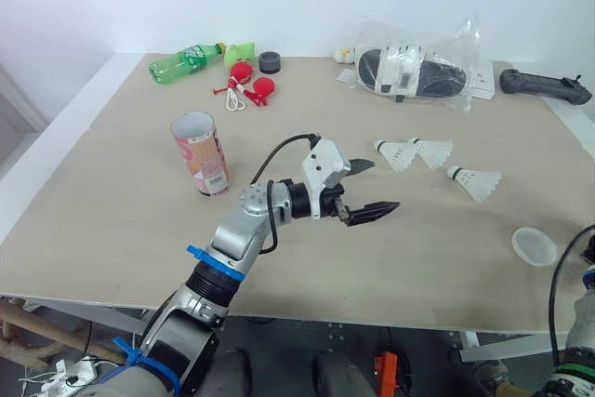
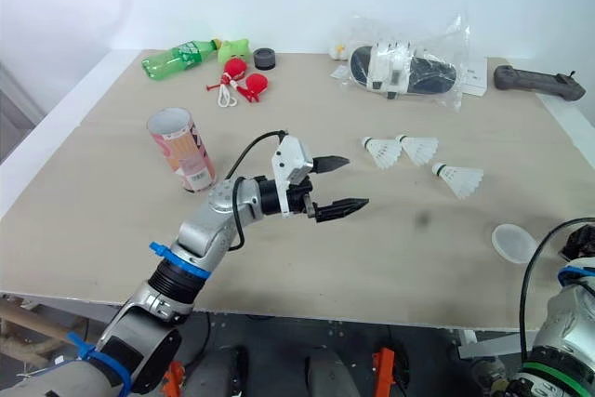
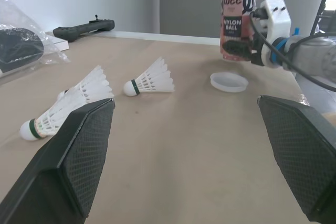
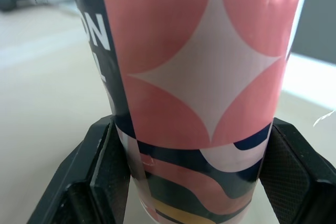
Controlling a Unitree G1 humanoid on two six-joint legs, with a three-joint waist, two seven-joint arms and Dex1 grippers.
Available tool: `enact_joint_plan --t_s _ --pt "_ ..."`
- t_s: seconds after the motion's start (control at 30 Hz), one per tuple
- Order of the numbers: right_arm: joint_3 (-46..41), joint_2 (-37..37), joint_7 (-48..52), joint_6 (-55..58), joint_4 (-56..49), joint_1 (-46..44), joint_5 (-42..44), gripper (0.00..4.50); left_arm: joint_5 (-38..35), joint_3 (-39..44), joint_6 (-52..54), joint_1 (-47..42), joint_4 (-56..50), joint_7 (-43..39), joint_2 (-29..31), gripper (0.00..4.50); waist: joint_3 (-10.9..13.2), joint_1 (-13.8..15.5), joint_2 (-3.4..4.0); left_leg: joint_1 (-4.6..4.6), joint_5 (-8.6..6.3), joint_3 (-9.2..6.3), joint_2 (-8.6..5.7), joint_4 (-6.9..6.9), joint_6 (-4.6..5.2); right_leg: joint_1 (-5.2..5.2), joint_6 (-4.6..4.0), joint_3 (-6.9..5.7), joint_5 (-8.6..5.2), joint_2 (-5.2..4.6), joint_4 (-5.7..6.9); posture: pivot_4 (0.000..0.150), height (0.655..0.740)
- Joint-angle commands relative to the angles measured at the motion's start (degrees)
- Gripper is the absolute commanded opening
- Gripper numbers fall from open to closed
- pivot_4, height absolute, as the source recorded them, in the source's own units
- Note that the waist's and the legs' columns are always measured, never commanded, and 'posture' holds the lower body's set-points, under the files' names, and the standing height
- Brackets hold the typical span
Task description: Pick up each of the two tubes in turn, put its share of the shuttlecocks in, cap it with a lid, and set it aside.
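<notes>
A pink tube [image 1: 201, 152] stands upright and open-topped on the left of the table. Right of it my left gripper [image 1: 367, 188] hovers open above the board with nothing between its fingers [image 3: 84, 156]. Three white shuttlecocks lie beyond it: two close together [image 1: 398, 153], [image 1: 432, 150] and one further right [image 1: 476, 181]. A clear round lid [image 1: 534, 245] lies near the table's right front corner. My right gripper [image 4: 194, 182] is shut on a second pink tube [image 4: 205, 61], held upright; the left wrist view has that tube [image 3: 239, 22] standing just behind the lid [image 3: 229, 82].
Along the far edge lie a green bottle [image 1: 186, 62], red toys with a white cord [image 1: 246, 86], a black round cap [image 1: 270, 62], a plastic bag holding shoes [image 1: 414, 72] and a black controller [image 1: 544, 86]. The table's front edge runs below my left arm.
</notes>
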Motion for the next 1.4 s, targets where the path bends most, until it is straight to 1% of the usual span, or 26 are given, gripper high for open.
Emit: enact_joint_plan --t_s 0.03,0.1,0.17,0.2,0.23,0.4,0.53,0.97,1.23,1.3,1.37,1.4 --pt "0.8 -2.5 0.2 -3.8 2.4 -0.8 -0.3 3.23 -0.1 1.0 -0.6 -0.2 -2.4 0.1 0.3 4.5 0.0 0.0 -0.02 0.0 0.0 -0.01 -0.03 0.01 0.0 0.04 0.03 0.03 -0.02 0.0 0.0 0.15 0.74" --pt "1.1 -2.9 0.2 -4.6 3.2 -0.8 0.0 3.23 -0.2 1.1 -0.6 -0.3 -2.4 0.1 0.5 4.5 0.0 0.0 -0.02 -0.01 0.0 0.0 -0.08 0.01 0.0 0.05 0.09 0.15 -0.05 0.0 -0.01 0.15 0.74" --pt "1.3 -3.3 0.1 -5.1 3.9 -0.8 0.3 4.08 -0.3 1.2 -0.7 -0.4 -2.2 0.1 0.7 4.5 0.0 0.0 -0.02 -0.01 0.0 0.01 -0.09 0.01 0.0 0.05 0.1 0.18 -0.06 0.0 -0.01 0.15 0.74" --pt "1.4 -3.4 0.1 -5.3 4.1 -0.8 0.4 4.4 -0.3 1.1 -0.8 -0.5 -2.1 0.1 0.7 4.5 0.0 0.0 -0.03 -0.02 0.0 0.0 -0.1 0.01 0.0 0.06 0.11 0.18 -0.06 -0.01 -0.01 0.15 0.74" --pt "1.4 -3.5 0.1 -5.4 4.2 -0.7 0.6 4.46 -0.2 1.1 -0.9 -0.6 -1.9 0.0 0.7 4.5 0.0 0.0 -0.02 -0.02 0.0 0.0 -0.11 0.01 0.0 0.06 0.11 0.19 -0.06 -0.01 -0.01 0.15 0.74" --pt "1.1 -3.3 0.1 -5.7 3.3 0.2 1.5 4.46 -0.1 1.1 -1.3 -1.1 -1.3 -0.4 0.7 4.5 0.0 0.0 -0.02 -0.01 0.0 0.0 -0.12 0.0 0.0 0.06 0.12 0.21 -0.07 -0.01 -0.01 0.15 0.74" --pt "0.8 -2.6 -0.4 -5.3 0.0 1.9 2.1 4.46 -0.3 1.2 -1.2 -1.2 -1.3 -0.5 0.6 4.5 0.0 0.0 -0.02 -0.02 0.0 0.0 -0.13 0.01 0.0 0.06 0.14 0.2 -0.08 -0.02 -0.01 0.15 0.74" --pt "-0.4 2.7 -3.9 1.1 -20.0 11.1 5.7 4.46 -0.9 0.7 -1.2 -1.1 -0.8 -2.3 -0.5 4.5 0.0 0.1 0.0 -0.05 0.0 -0.03 -0.17 0.01 0.0 0.06 0.16 0.22 -0.1 -0.04 -0.01 0.15 0.74" --pt "0.0 6.2 -4.4 9.9 -39.0 18.7 9.2 4.46 -0.8 1.3 -1.8 -0.3 -0.9 -2.7 -1.0 4.5 0.0 0.1 0.03 -0.07 0.0 -0.07 -0.16 0.01 0.0 0.04 0.15 0.19 -0.12 -0.03 -0.01 0.15 0.74" --pt "1.0 7.1 -1.9 12.6 -46.3 22.0 12.6 4.46 -0.9 2.0 -1.4 0.7 -1.9 -2.2 -0.2 4.5 0.0 0.1 0.04 -0.08 0.0 -0.08 -0.16 0.01 0.0 0.04 0.15 0.19 -0.12 -0.03 -0.01 0.15 0.74" --pt "5.3 6.0 6.6 17.0 -56.7 27.3 21.9 4.46 -2.0 4.2 0.3 3.3 -5.4 0.0 0.9 4.5 0.0 -0.1 0.07 -0.09 -0.01 -0.11 -0.14 0.0 0.0 0.02 0.13 0.16 -0.16 -0.02 -0.01 0.15 0.74" --pt "7.4 4.7 10.1 17.8 -60.5 29.1 23.8 4.46 -2.7 5.2 1.5 4.6 -7.0 1.1 1.2 4.5 0.0 -0.3 0.07 -0.08 -0.02 -0.11 -0.09 -0.04 0.01 0.01 0.1 0.17 -0.19 0.02 -0.01 0.15 0.74"
